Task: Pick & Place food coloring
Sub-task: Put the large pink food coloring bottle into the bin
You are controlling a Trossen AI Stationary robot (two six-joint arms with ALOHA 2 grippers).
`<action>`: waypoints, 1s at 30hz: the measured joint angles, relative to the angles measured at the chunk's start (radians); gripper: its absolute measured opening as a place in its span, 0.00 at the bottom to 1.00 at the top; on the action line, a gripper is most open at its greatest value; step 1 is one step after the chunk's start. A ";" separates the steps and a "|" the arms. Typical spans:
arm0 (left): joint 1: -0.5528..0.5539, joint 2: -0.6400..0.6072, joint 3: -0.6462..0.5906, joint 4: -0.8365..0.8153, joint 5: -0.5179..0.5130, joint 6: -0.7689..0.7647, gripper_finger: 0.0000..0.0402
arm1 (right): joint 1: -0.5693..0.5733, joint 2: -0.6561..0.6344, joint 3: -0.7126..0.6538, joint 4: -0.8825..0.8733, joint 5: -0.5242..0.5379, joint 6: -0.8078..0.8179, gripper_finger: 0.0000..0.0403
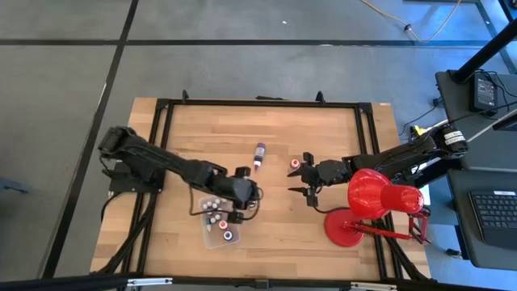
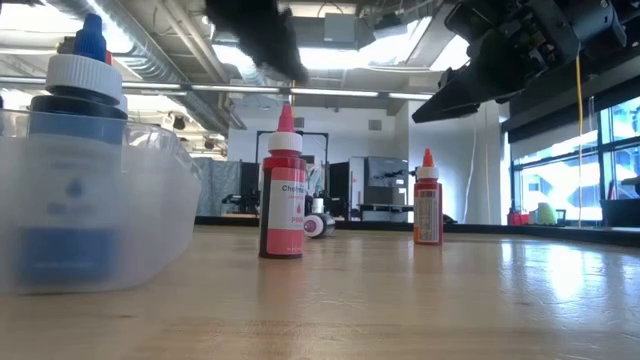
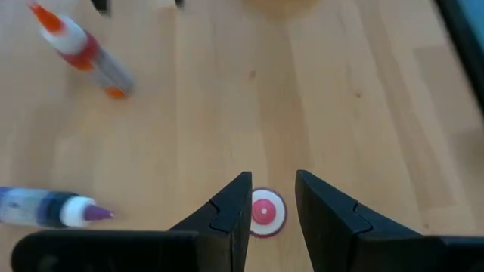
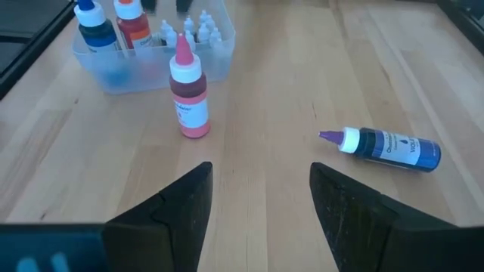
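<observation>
Left end effector (image 3: 272, 208) hovers, narrowly parted, above a standing pink bottle (image 3: 265, 214) — right end effector (image 4: 261, 200) waits partly open.

Wooden table (image 1: 323, 129), bottles (image 1: 259, 155), tray (image 1: 212, 239), lamp (image 1: 376, 206)

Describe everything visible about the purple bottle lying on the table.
The purple bottle lies on its side on the bare wooden table, between the two arms and apart from the other bottles. Its body looks like clear plastic filled with dark purple-blue liquid, wrapped in a printed label too small to read. A white collar tops the body, ending in a pointed purple tip. The cap is on and nothing leaks. Only the table touches it; neither set of fingers is on it.
</observation>
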 joint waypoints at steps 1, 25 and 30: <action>0.005 0.018 0.000 -0.001 0.011 -0.002 0.24 | 0.000 0.000 0.000 -0.001 0.000 0.000 0.55; 0.036 0.078 0.000 -0.007 0.101 0.000 0.25 | 0.000 0.000 0.000 -0.008 0.000 -0.005 0.55; 0.036 0.078 0.000 -0.001 0.101 0.000 0.25 | 0.000 0.000 0.000 -0.016 0.000 -0.006 0.55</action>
